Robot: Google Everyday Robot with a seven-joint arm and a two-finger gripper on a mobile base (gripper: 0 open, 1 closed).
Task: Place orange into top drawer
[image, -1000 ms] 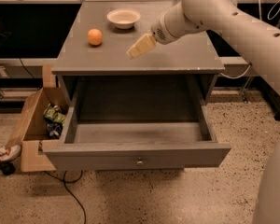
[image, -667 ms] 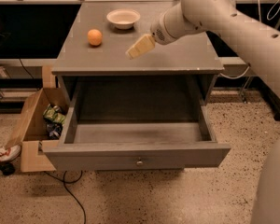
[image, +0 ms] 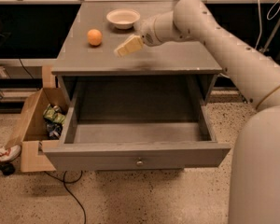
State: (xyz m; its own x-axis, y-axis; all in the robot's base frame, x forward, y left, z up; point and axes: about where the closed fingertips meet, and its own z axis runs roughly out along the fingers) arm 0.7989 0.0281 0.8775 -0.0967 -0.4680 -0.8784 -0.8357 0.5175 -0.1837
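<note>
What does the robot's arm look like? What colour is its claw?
The arm is a fat, smooth white tube with tiny dark dots along it. Its claw, above the cabinet top beside the orange, is pale yellow.

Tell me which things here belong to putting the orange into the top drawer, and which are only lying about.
For the job:
orange, on the cabinet top
top drawer, pulled open
gripper, above the cabinet top, beside the orange, not touching it

Lying about:
white bowl, behind the orange
cardboard box, on the floor beside the drawer
</note>
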